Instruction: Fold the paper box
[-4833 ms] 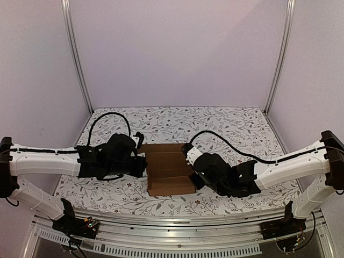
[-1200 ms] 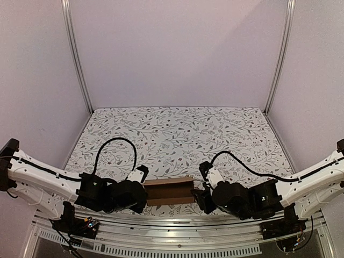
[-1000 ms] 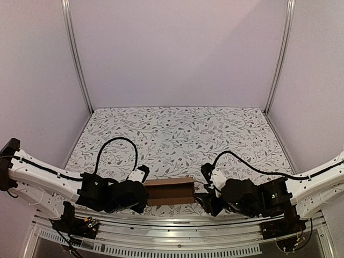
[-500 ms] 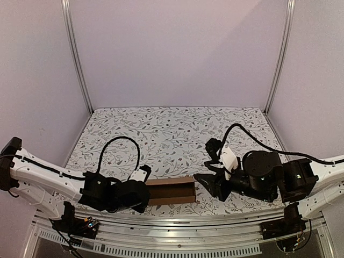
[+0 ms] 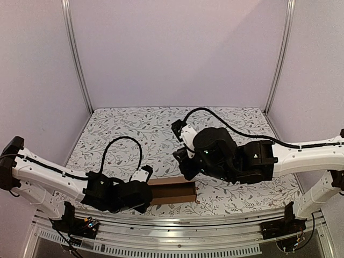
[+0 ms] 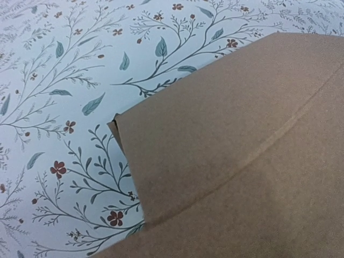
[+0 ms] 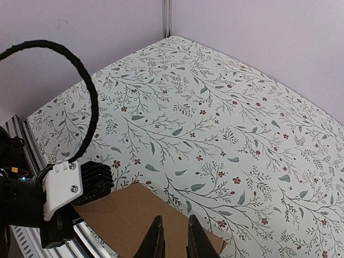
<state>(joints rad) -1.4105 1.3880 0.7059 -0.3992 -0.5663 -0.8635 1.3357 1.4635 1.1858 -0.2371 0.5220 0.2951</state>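
The paper box (image 5: 174, 192), a plain brown oblong trough, lies near the table's front edge. My left gripper (image 5: 144, 194) sits low against its left end. In the left wrist view brown cardboard (image 6: 242, 161) with a crease fills the lower right of the frame and hides the fingers, so whether they pinch it does not show. My right gripper (image 5: 186, 171) hangs in the air above and behind the box, clear of it. In the right wrist view its two fingers point at the box (image 7: 134, 215) below, and the right gripper (image 7: 174, 217) has a narrow gap with nothing in it.
The flower-patterned table cover (image 5: 161, 129) spreads behind the box to the back wall. The left arm's black cable (image 7: 80, 70) loops up beside the box, and its white and black wrist block (image 7: 70, 188) stands at the box's left end.
The right arm has lifted from the box's right end and swung up and left over the table, its jaws narrowing. The left gripper has moved lower and toward the front edge, and the box's flaps have shifted.
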